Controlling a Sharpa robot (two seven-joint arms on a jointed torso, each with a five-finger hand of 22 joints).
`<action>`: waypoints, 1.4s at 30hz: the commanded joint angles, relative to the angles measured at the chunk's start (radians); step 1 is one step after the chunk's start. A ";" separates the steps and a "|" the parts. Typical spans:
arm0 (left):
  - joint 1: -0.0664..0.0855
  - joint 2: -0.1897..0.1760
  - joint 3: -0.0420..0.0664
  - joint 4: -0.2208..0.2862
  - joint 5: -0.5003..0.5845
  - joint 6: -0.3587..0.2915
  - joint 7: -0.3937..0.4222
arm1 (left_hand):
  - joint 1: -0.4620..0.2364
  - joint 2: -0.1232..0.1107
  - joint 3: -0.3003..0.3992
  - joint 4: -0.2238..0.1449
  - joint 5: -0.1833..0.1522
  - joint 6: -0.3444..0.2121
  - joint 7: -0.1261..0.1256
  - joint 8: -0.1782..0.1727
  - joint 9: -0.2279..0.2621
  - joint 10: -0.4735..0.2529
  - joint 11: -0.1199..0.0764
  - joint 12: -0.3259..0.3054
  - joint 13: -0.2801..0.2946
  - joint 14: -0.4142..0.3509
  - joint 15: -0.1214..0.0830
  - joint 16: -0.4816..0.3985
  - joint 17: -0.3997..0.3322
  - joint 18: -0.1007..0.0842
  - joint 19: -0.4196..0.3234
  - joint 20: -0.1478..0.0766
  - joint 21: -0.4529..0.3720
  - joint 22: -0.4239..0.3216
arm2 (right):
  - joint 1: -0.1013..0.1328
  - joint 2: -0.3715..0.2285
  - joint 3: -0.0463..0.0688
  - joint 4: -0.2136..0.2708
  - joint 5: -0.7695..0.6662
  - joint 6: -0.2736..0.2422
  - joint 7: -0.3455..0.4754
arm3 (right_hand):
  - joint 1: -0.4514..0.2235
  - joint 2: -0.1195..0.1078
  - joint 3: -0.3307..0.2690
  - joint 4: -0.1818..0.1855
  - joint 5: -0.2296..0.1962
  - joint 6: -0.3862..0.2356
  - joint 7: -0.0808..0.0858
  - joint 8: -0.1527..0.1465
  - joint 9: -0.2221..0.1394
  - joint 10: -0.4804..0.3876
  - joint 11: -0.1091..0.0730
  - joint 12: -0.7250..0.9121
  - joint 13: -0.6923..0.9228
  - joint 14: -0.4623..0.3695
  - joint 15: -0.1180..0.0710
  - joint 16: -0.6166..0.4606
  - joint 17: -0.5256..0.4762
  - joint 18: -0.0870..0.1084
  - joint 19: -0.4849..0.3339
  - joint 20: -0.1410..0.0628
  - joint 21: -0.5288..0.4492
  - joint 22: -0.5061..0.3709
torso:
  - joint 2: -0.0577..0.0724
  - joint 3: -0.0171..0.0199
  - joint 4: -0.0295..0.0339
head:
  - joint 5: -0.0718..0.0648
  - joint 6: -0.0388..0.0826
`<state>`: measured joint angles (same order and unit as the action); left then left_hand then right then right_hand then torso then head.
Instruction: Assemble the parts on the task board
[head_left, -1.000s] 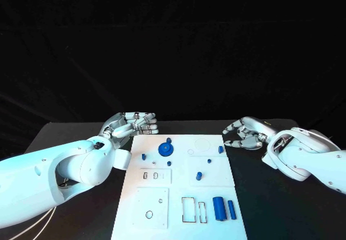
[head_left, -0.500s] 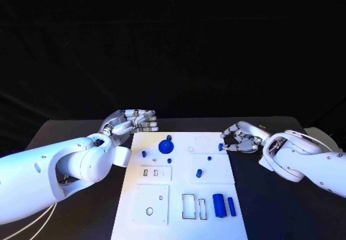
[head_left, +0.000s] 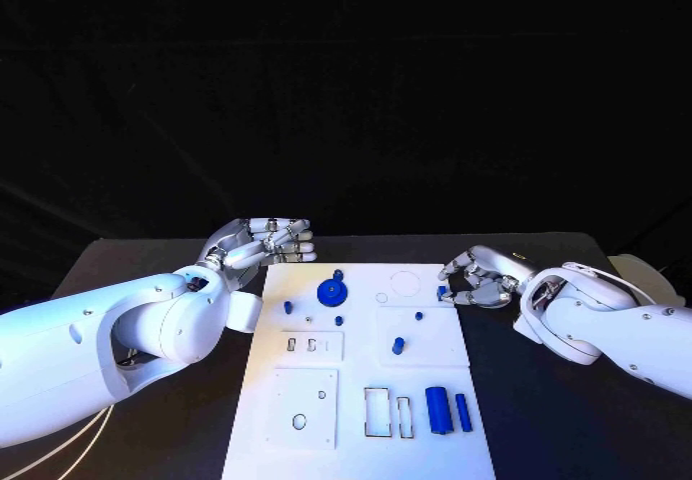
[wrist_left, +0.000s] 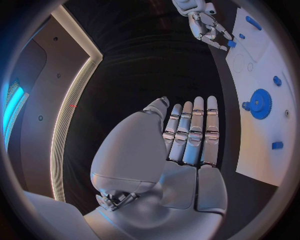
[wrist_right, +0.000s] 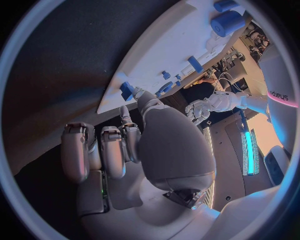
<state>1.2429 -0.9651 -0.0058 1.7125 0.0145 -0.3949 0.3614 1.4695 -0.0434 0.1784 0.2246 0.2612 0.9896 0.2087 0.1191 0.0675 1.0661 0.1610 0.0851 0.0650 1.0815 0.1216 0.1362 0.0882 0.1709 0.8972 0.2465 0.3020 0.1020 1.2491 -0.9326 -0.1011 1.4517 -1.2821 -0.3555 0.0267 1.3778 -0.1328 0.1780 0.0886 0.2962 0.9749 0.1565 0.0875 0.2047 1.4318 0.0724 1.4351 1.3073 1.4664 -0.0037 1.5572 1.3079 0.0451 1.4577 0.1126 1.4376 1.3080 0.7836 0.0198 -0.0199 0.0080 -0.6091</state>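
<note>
Matt black worktop (head_left: 159, 262), smooth white plastic-looking board (head_left: 418, 335), glossy blue parts (head_left: 437, 413), silvery metallic robot hands (head_left: 268, 243), glossy white arm shells (head_left: 116, 340)

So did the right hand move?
Yes. The right hand slid in toward the board, and now touches a small blue part at its edge.

Empty left robot hand (wrist_left: 181, 145), fingers straight, beside task board (wrist_left: 262, 135) with blue gear (wrist_left: 260, 103).
</note>
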 joint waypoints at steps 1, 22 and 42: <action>0.001 0.001 0.001 0.000 0.001 0.018 0.005 | 0.005 -0.004 0.005 -0.002 0.001 -0.001 0.007 -0.003 -0.001 0.001 0.004 -0.006 -0.001 0.000 0.004 -0.001 -0.001 0.013 0.001 0.002 -0.003 -0.001 | -0.003 0.004 0.000 -0.005 -0.016 0.018 -0.008 | -0.012 0.007 -0.008 -0.001 0.000 0.014 -0.001 0.005 0.002 0.007 0.001 0.006 0.105 0.099 0.006 0.005 0.240 -0.004 0.007 -0.002 0.003 0.123 | 0.001 0.0006 0.0002 | 0.000 -0.001; 0.001 0.001 0.001 -0.004 0.001 0.018 0.003 | 0.006 -0.006 0.006 -0.002 0.001 0.000 0.007 -0.005 -0.001 0.001 0.004 -0.008 0.000 0.000 0.005 -0.003 -0.001 0.013 0.001 0.002 -0.004 -0.002 | -0.017 0.025 0.000 -0.022 -0.056 0.020 -0.017 | -0.015 0.021 -0.010 -0.001 0.000 0.055 -0.016 0.024 0.009 0.017 -0.012 0.015 0.115 0.099 -0.004 0.005 0.241 -0.005 0.011 -0.010 0.006 0.129 | 0.000 0.0007 -0.0001 | -0.004 -0.007; 0.001 0.002 0.001 -0.006 0.001 0.020 0.000 | 0.006 -0.006 0.007 -0.002 0.001 0.000 0.007 -0.006 -0.001 0.001 0.004 -0.009 0.000 0.000 0.005 -0.004 -0.001 0.013 0.001 0.002 -0.004 -0.002 | -0.017 0.025 0.000 -0.021 -0.056 -0.051 -0.027 | 0.032 0.114 0.069 -0.034 -0.123 0.123 -0.053 0.071 0.028 0.033 -0.046 0.027 0.130 0.101 -0.033 0.009 0.251 -0.010 0.025 -0.037 0.020 0.148 | 0.000 0.0007 -0.0002 | -0.004 -0.007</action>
<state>1.2428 -0.9649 -0.0059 1.7052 0.0145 -0.3936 0.3588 1.4695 -0.0434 0.1810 0.2219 0.2612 0.9896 0.2087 0.1191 0.0675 1.0662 0.1610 0.0804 0.0650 1.0815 0.1216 0.1362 0.0882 0.1709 0.8972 0.2465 0.3020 0.1011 1.2333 -0.9076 -0.1009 1.4281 -1.3256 -0.3701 0.0061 1.4017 -0.0457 0.2383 0.0567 0.1767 1.0799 0.1134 0.1473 0.2204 1.4659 0.0312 1.4582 1.3078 1.4662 -0.0322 1.5613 1.3075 0.0451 1.4665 0.0818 1.4542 1.3076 0.7836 0.0204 -0.0201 0.0027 -0.6145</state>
